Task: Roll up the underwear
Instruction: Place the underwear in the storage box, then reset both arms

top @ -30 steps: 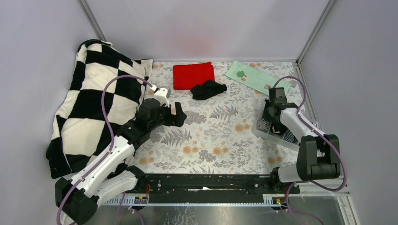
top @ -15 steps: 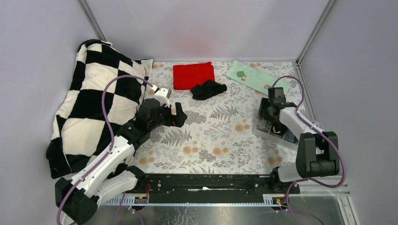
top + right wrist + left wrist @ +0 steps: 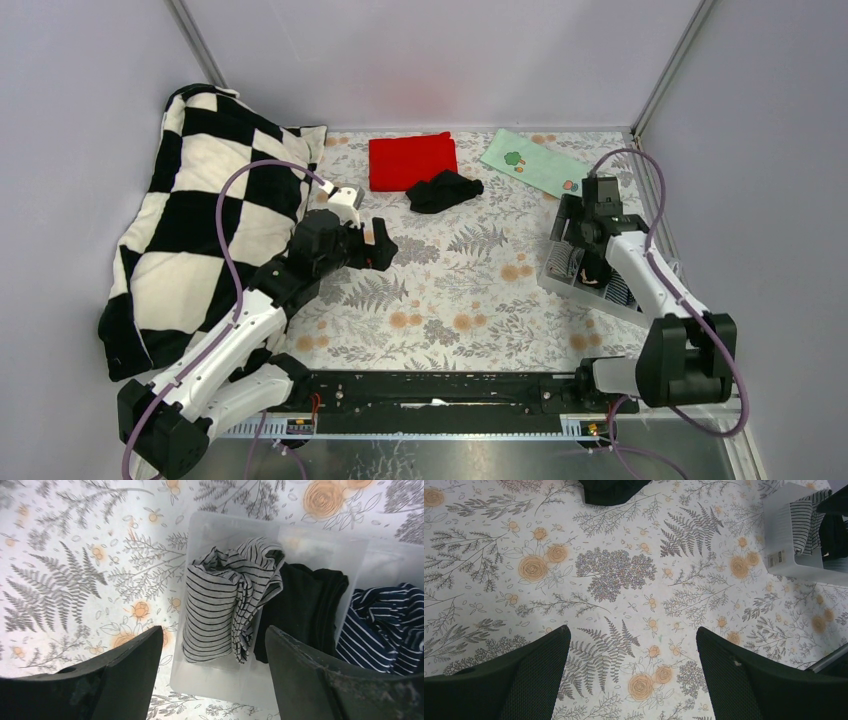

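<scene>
A rolled grey underwear with thin dark stripes (image 3: pixel 220 610) lies in the left compartment of a clear plastic bin (image 3: pixel 220 682), beside a black one (image 3: pixel 300 605) and a navy striped one (image 3: pixel 385 625). My right gripper (image 3: pixel 214 635) hovers open just above the striped roll and holds nothing. In the top view it hangs over the bin (image 3: pixel 553 272) at the right. Another black underwear (image 3: pixel 443 190) lies crumpled on the floral sheet at the back, partly over the red cloth. My left gripper (image 3: pixel 632 632) is wide open above bare sheet, well short of that black piece (image 3: pixel 611 490).
A black-and-white checkered pillow (image 3: pixel 200 220) leans along the left wall. A red cloth (image 3: pixel 412 158) and a pale green printed cloth (image 3: pixel 530 165) lie at the back. Grey walls close in the sheet on three sides.
My right gripper has opened and lifted back from the bin, leaving the striped roll inside. The left arm has not moved.
</scene>
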Robot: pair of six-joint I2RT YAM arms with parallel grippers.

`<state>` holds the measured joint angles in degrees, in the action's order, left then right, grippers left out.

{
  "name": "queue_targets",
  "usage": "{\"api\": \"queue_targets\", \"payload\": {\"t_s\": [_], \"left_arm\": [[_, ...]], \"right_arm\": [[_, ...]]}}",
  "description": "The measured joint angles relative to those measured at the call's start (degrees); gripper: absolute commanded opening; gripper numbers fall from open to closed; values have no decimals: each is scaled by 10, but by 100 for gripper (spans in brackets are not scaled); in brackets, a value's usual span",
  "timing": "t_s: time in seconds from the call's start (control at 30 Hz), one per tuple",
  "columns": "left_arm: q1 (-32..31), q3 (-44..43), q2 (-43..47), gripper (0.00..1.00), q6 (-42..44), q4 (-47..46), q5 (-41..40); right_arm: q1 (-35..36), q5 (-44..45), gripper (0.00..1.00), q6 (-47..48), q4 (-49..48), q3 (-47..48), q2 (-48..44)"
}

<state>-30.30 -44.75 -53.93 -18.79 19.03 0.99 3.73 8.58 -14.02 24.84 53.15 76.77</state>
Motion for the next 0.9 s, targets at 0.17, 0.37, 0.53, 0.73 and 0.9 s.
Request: {"api": "queue_targets", "payload": {"t_s": [0.17,0.37,0.53,0.73,0.9], "left_arm": [[1,-1,-7,99,-6,5,-25],[2,-18,-31,99,-40,62,-89],[4,-38,3,99,-82,112,-146],[4,-40,83,99,-99,155,-180],[4,-33,165,99,-98,168,-197]], "right_arm": [[0,6,100,-32,21,12,-55],[0,-9,100,-53,60,24,-129],[0,-21,100,-58,92,24,-210],[0,-38,100,-45,138,27,-285],[0,-71,100,-20,152,23,-369]]}}
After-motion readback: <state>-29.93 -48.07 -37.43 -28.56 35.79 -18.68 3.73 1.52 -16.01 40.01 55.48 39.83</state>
